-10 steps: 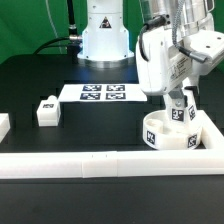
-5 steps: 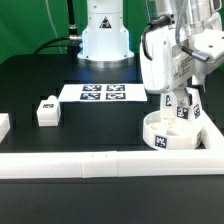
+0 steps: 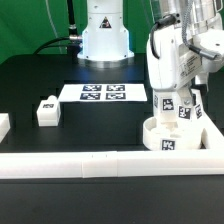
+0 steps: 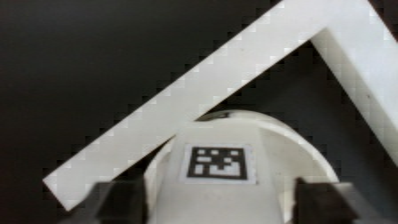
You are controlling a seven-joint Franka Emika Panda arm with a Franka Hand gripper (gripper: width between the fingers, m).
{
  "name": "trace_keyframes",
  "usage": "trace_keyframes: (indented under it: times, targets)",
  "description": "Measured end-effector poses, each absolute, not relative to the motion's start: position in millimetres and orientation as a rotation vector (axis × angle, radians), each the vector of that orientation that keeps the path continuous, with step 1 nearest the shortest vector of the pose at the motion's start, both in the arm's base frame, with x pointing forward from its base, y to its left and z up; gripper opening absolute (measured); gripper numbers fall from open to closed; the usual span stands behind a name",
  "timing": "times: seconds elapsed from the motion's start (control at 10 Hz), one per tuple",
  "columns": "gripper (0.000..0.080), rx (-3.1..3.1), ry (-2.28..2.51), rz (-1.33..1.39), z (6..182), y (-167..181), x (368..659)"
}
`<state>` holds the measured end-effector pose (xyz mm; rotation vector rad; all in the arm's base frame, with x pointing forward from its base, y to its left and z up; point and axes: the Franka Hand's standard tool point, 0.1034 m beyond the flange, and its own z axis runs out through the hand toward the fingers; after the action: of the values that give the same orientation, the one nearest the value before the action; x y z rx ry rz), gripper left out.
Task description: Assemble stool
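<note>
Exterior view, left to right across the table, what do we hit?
Part cut off at the edge → loose leg → marker board → seat. Skipped: rail, spans full width; held leg, overlaps the seat.

Exterior view's right is cramped: the seat [image 3: 165, 141] sits in the corner of the long white rail [image 3: 80, 165], walled on two sides, with upright legs [image 3: 186, 114] and the arm [image 3: 165, 60] crowding it from above. Wide open bare surface [image 3: 100, 130] between the seat and the loose leg [image 3: 45, 110]. The marker board [image 3: 103, 93] lies flat, nothing sticking up there.
</note>
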<state>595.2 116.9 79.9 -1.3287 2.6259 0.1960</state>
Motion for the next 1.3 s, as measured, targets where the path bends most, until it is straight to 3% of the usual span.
trace_keyframes:
  times: [0.1, 0.2, 0.3, 0.8, 1.1, 1.3]
  targets:
    - [0.0556, -1.364, 2.595, 0.189, 85.2, 115.0, 597.9]
    - [0.0556, -1.418, 2.543, 0.181, 95.5, 114.9, 601.6]
    - [0.063, -1.414, 2.523, 0.179, 107.1, 116.7, 605.4]
    - [0.0649, -1.756, 2.279, 0.121, 109.8, 116.3, 606.6]
    - [0.0649, -2.39, 1.712, 0.108, 114.6, 109.9, 618.4]
    - [0.0649, -2.474, 1.592, 0.086, 115.0, 108.2, 623.1]
